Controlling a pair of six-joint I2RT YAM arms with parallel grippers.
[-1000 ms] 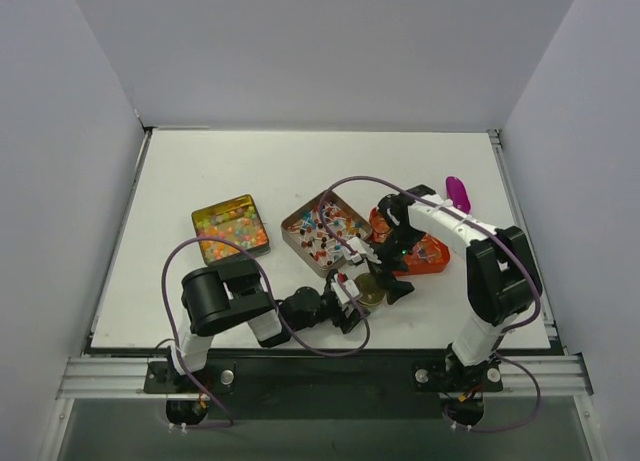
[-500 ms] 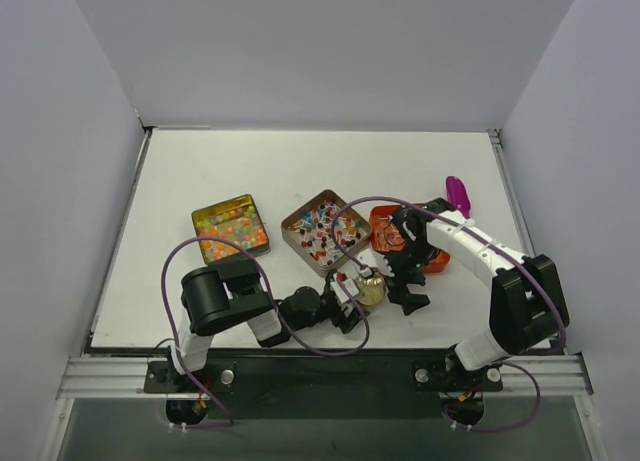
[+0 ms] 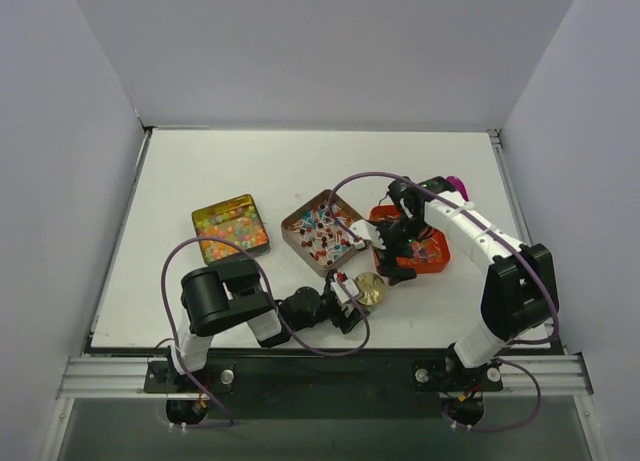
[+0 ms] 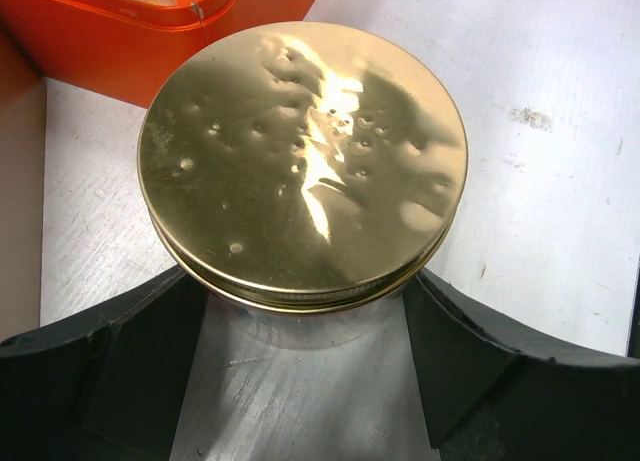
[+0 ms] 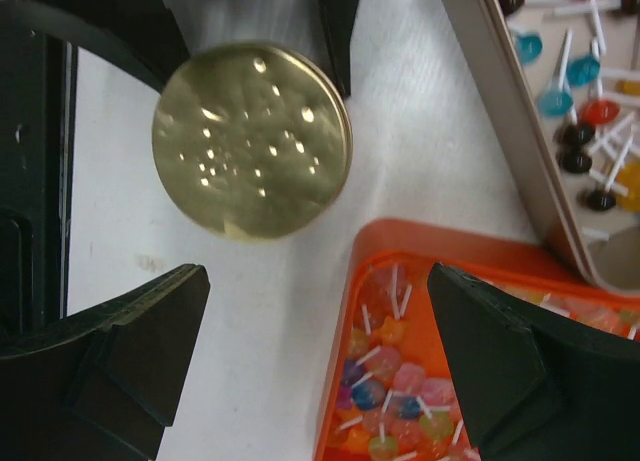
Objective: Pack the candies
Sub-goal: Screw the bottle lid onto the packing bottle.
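Note:
The candies lie in three containers: round beads in a green tin (image 3: 231, 226), stick sweets in a brown tin (image 3: 322, 231) (image 5: 580, 81), and pastel sweets (image 5: 400, 381) in an orange tray (image 3: 412, 245). My left gripper (image 3: 355, 296) (image 4: 300, 281) lies low on the table, its jaws on either side of a small jar under a round gold lid (image 3: 370, 289) (image 4: 300, 161) (image 5: 250, 141). My right gripper (image 3: 398, 266) (image 5: 318, 281) is wide open and empty. It hangs over the orange tray's near corner (image 5: 390, 243), beside the jar.
A purple scoop (image 3: 457, 190) lies at the far right behind the orange tray. The brown tin's wall (image 5: 500, 101) runs close to the tray. White walls enclose the table on three sides.
My right gripper has moved back from beside the gold-lidded jar to above the orange tray's near corner. The left gripper and jar have not moved.

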